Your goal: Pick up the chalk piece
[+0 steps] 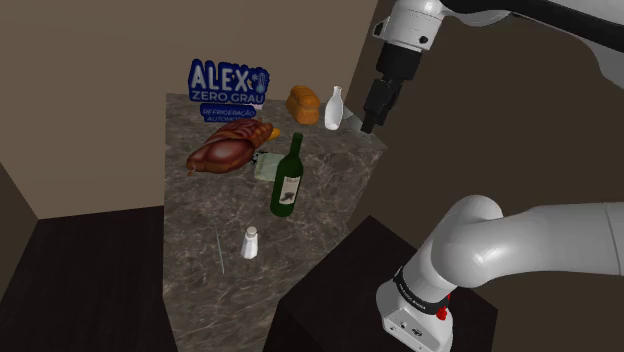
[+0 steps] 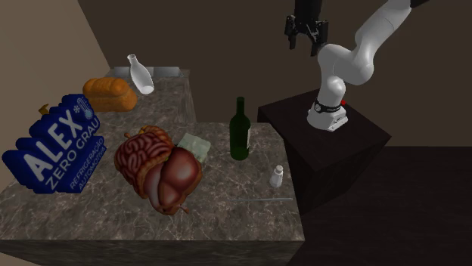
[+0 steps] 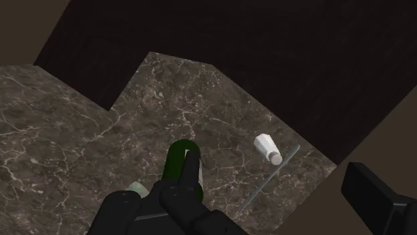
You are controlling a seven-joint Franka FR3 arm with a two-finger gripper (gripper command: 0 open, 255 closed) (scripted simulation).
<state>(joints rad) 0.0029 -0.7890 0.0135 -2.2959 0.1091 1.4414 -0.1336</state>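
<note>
Thin grey chalk stick lies flat; the black fingers stand wide apart, holding nothing.
It rests on the dark marble counter, near the tall dark green glass bottle, just beside the small white shaker. It looks light, stiff and easy to snap, so pinch gently across its middle.

A home kitchen: marble counter (dark-veined) bearing bread loaf, wine bottle, shaker.

White arm with dark joint bands, a red spot near its base, all-black gripper.
</note>
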